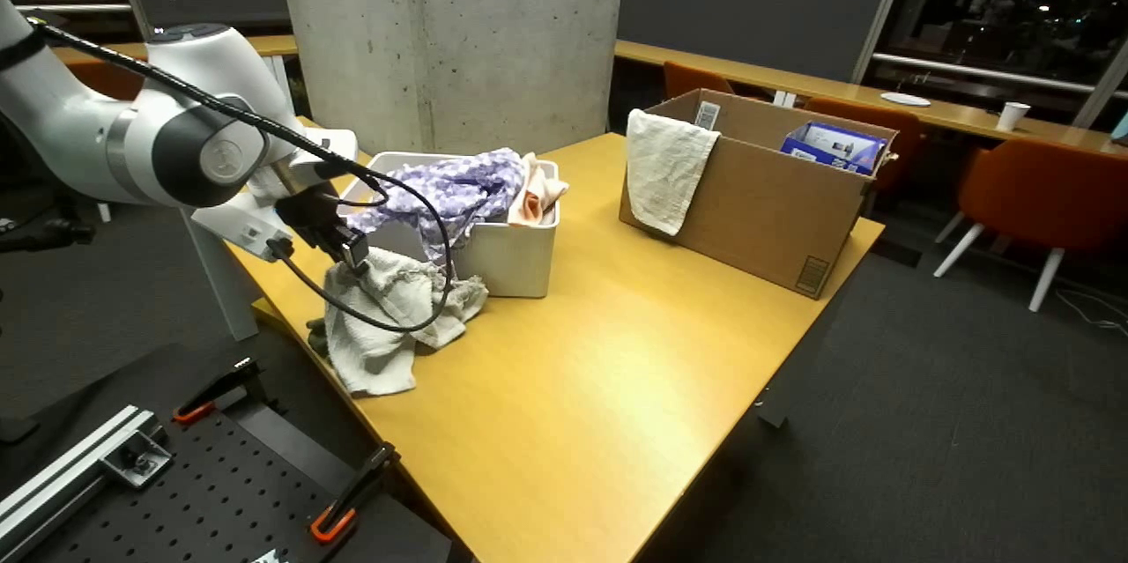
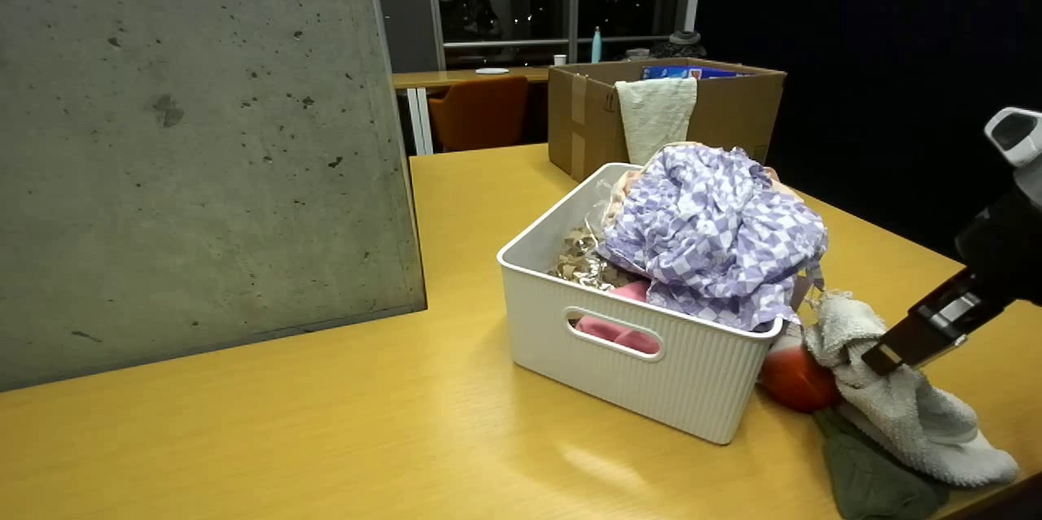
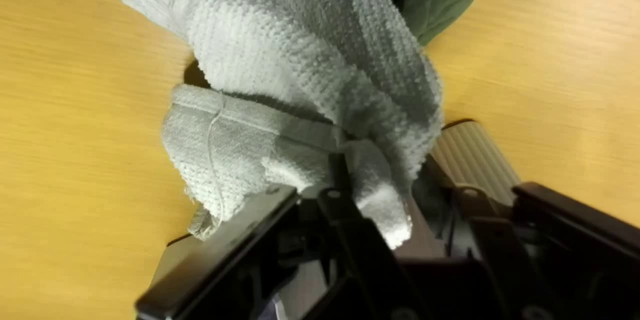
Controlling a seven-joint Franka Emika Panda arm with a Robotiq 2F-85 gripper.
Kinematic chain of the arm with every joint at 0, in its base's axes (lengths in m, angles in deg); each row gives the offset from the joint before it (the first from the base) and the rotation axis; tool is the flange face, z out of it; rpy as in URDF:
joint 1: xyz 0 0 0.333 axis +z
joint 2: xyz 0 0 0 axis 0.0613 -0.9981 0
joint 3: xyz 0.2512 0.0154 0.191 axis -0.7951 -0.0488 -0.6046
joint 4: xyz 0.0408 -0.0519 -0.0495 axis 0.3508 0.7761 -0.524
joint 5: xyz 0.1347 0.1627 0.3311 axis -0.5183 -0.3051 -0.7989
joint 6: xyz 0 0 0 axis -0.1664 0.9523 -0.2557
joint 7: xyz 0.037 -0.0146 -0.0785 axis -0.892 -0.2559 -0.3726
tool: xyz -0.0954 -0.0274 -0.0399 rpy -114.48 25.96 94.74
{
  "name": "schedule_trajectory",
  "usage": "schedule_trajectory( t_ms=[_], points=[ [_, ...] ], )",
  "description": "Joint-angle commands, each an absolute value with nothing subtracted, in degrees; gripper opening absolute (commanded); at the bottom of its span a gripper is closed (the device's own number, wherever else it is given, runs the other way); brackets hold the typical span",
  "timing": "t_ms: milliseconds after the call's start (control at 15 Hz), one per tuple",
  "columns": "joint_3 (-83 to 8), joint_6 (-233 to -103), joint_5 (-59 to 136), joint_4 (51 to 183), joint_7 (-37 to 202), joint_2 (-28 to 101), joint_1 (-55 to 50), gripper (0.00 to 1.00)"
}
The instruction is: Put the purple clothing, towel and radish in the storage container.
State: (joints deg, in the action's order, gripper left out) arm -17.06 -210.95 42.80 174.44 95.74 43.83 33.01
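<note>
The purple checked clothing (image 1: 458, 188) lies heaped in the white storage container (image 1: 507, 262) and hangs over its rim; both also show in an exterior view, clothing (image 2: 708, 227) and container (image 2: 529, 325). The grey-white towel (image 1: 379, 325) lies crumpled on the table against the container, also in view here (image 2: 920, 422) and in the wrist view (image 3: 300, 69). A red rounded thing, likely the radish (image 2: 794, 380), sits partly under the towel beside the container. My gripper (image 3: 384, 175) is at the towel, its fingers apart with a towel fold between them; it shows in both exterior views (image 1: 354, 253) (image 2: 883, 357).
A dark green soft piece (image 2: 875, 471) pokes out under the towel; I cannot tell if it belongs to the radish. A peach cloth (image 1: 533, 193) and brown crinkled packaging (image 2: 582, 260) are in the container. A cardboard box (image 1: 749, 202) with a draped white cloth (image 1: 670, 166) stands behind.
</note>
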Motion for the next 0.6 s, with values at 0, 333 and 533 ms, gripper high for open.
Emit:
schedule_trajectory(
  t_ms=[0,333,533],
  points=[
    [-17.25,-212.1,42.29,174.08,94.8,45.69,31.4,0.69],
    [-13.33,-209.98,43.41,175.78,96.72,49.15,31.25,1.0],
    [-10.87,-209.88,43.65,177.68,97.38,50.76,31.0,1.0]
  ],
)
